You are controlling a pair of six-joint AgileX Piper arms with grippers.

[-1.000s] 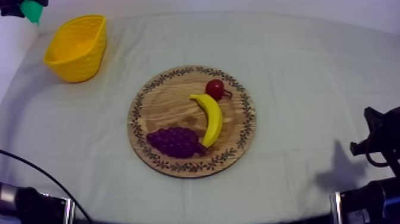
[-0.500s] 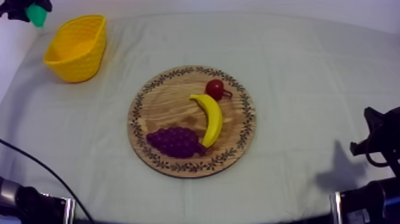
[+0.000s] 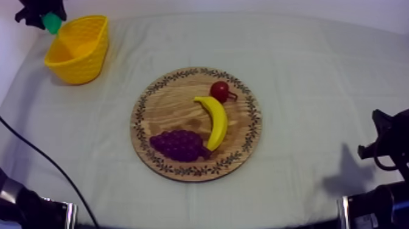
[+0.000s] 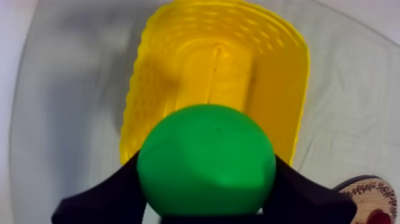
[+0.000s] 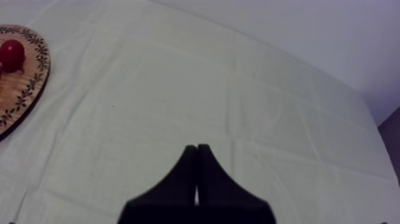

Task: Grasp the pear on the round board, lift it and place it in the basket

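Note:
My left gripper [image 3: 50, 21] is high at the table's far left, just left of the yellow basket [image 3: 78, 49], shut on the green pear [image 3: 52, 24]. In the left wrist view the pear [image 4: 206, 159] sits between the black fingers [image 4: 101, 193] above the near end of the basket [image 4: 217, 77]. The round wooden board [image 3: 196, 123] lies mid-table. My right gripper [image 5: 196, 152] hovers at the right well above bare cloth, its fingers together as a narrow wedge.
On the board lie a banana [image 3: 214, 119], a bunch of purple grapes [image 3: 177, 145] and a small red fruit [image 3: 219, 91]. The board's rim [image 5: 27, 89] and the red fruit [image 5: 12, 55] lie off to one side of my right gripper.
My left gripper has carried the pear rightward and slightly down toward the basket's left rim. The right arm and the fruit on the board have not moved.

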